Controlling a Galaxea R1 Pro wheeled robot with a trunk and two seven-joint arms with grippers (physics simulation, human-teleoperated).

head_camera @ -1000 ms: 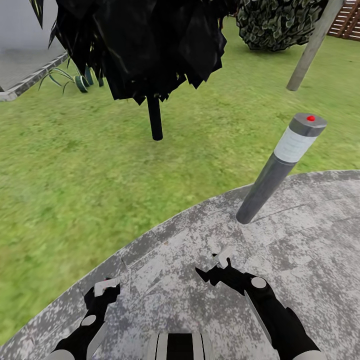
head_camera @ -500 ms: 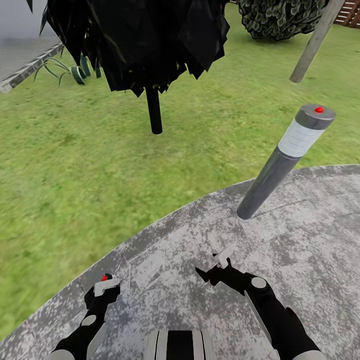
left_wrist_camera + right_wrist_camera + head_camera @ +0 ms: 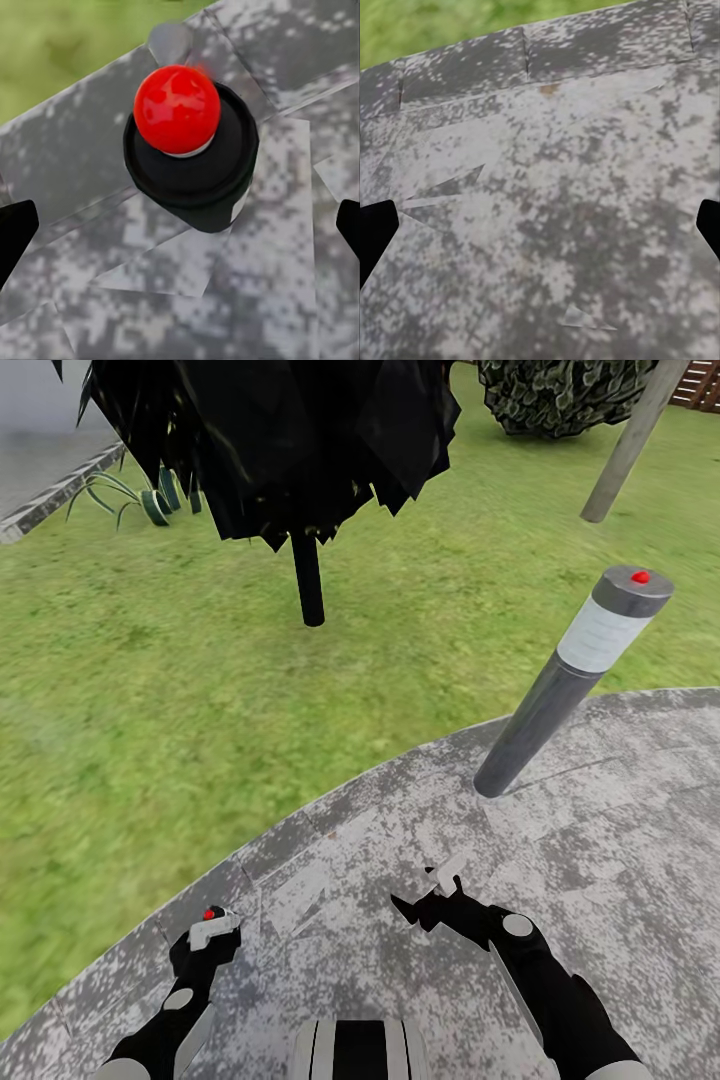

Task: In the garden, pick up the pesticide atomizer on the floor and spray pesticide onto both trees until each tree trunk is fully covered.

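Observation:
The pesticide atomizer (image 3: 191, 161), a small black bottle with a red ball top, stands upright on the grey stone floor (image 3: 620, 840). It sits below my left gripper (image 3: 181, 229), which is open above it without touching. In the head view only its red top (image 3: 210, 913) peeks above my left gripper (image 3: 212, 932), near the paving's curved edge. My right gripper (image 3: 440, 885) hovers open over bare paving (image 3: 555, 195). One pale tree trunk (image 3: 628, 450) leans across the top right, out on the grass.
A grey bollard light (image 3: 565, 695) with a red dot on top stands on the paving ahead of my right arm. A black-foliaged tree (image 3: 308, 575) with a thin dark stem rises from the lawn ahead. A bush (image 3: 560, 395) and a striped plant (image 3: 155, 500) lie farther off.
The whole view shifted slightly over the first half second, then held still. The atomizer's red top now shows at my left gripper, where it was hidden a second ago.

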